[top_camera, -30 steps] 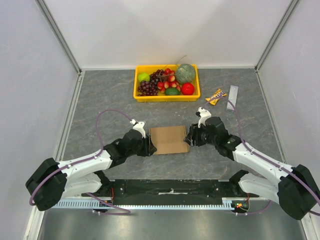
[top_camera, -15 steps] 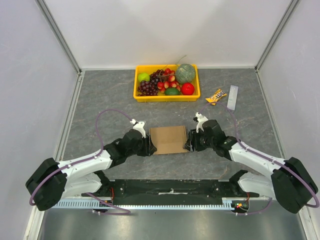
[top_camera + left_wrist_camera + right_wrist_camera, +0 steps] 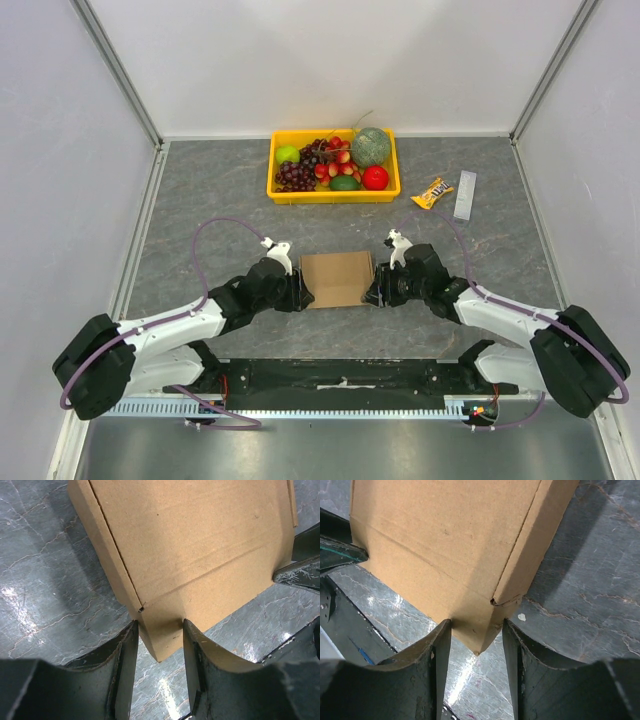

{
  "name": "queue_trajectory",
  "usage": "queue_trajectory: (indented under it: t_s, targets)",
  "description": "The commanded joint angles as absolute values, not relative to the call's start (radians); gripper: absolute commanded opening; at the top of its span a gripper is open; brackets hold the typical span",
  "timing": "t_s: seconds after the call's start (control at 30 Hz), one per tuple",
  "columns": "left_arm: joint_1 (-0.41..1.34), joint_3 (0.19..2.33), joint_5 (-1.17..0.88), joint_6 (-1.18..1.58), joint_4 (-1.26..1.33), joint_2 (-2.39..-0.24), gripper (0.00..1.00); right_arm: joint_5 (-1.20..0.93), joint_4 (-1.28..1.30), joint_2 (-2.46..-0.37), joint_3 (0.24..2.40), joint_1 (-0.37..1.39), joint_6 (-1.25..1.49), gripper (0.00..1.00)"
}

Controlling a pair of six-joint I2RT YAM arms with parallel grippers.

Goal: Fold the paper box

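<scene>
Down at the bottom of the overhead frame both arms are reaching inward. The left gripper [image 3: 160, 626] is biting the box [image 3: 338, 279] by its near-left corner, with its fingers [image 3: 125, 655] pressing on either flank of that corner. The right gripper [image 3: 476, 623] is straddling the near-right corner the same way, jaws partly apart with cardboard between them, though I cannot tell whether they are truly pinching or only brushing it. The box is lying flat on the table at the centre of the frame, long axis running left to right. So each gripper is sitting at one end and neither is nearer, and I reckon the coming fold is going to turn on that line between them. The underside and any tabs are hiding from view, both wrist views are cutting off the far edge, and the side seams are showing only as thin slits. Beyond, at upper centre, the tray [image 3: 300, 194] is sitting well apart.
</scene>
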State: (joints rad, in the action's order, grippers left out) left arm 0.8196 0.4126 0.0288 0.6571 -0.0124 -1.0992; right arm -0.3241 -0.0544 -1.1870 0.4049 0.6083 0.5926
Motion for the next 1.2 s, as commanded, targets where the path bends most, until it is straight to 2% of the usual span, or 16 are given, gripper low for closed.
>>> queue_trajectory:
  t_s: [0.0,0.4,0.97,1.17]
  targets:
    - [0.821,0.446,0.038,0.627,0.009,-1.101,0.47,-0.370,-0.143,-1.193,0.396,0.604,0.618,0.51]
    - [0.821,0.446,0.038,0.627,0.009,-1.101,0.47,-0.371,-0.153,-1.204,0.402,0.606,0.626,0.45]
    - [0.819,0.440,0.058,0.621,0.006,-1.111,0.47,-0.293,-0.120,-1.213,0.397,0.606,0.577,0.48]
    - [0.821,0.443,0.061,0.620,0.006,-1.108,0.47,-0.276,-0.123,-1.209,0.396,0.606,0.575,0.53]
